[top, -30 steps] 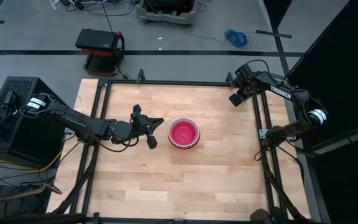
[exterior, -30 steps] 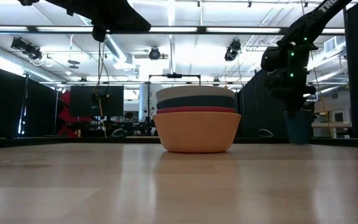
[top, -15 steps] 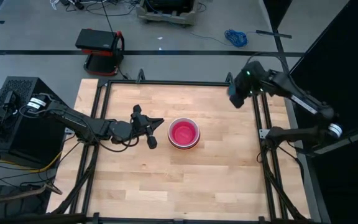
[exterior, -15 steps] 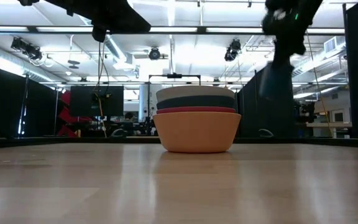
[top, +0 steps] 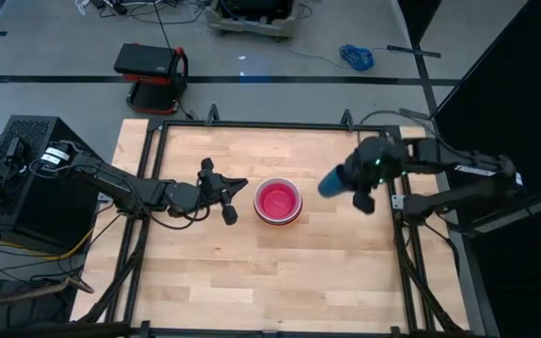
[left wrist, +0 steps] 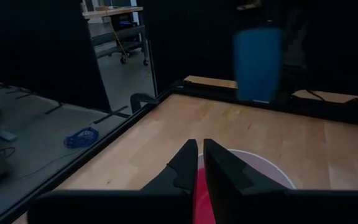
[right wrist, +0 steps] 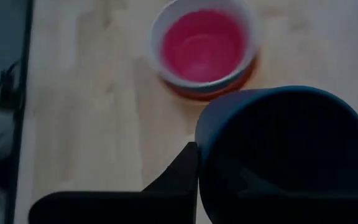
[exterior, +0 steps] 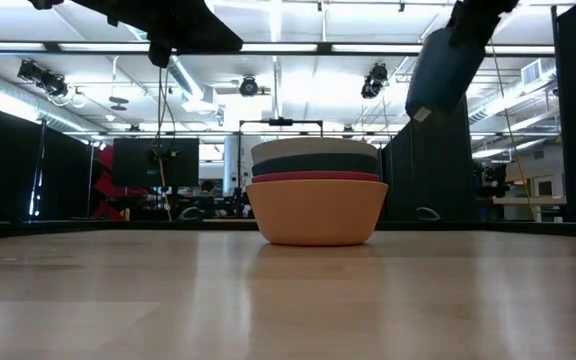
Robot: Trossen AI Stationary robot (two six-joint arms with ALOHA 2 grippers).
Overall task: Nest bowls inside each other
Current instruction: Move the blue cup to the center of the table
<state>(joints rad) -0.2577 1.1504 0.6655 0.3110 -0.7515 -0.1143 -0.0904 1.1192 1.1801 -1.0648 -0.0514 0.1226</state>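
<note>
A stack of bowls (top: 278,201) stands at the table's middle. In the low view its bottom bowl is orange (exterior: 317,212), with a red rim above and a white rim (exterior: 314,149) on top. From above its inside shows magenta (right wrist: 204,45). My right gripper (top: 350,186) hangs high to the right of the stack, shut on a teal-blue bowl (exterior: 443,62). My left gripper (top: 240,185) hovers shut just left of the stack, touching nothing; its shut fingers (left wrist: 199,163) point at the stack. My right gripper holds the teal-blue bowl by its rim (right wrist: 199,138). One finger (right wrist: 188,167) lies against the outside of the wall; the other is hidden by the bowl. The fingers slant down from the table's right. The bowl hangs tipped on its side, lifted clear of the table.
A black metal frame (top: 252,126) runs around the tabletop. Bare wood (top: 252,272) lies on the near side of the stack. A red-and-black case (top: 150,68) and cables lie on the floor beyond the far edge.
My right gripper has swung from the table's far right corner toward the middle and the stack, rising and turning as it went. The teal-blue bowl, which was low at the far right, has been lifted clear and now hangs tipped to the right of the stack.
</note>
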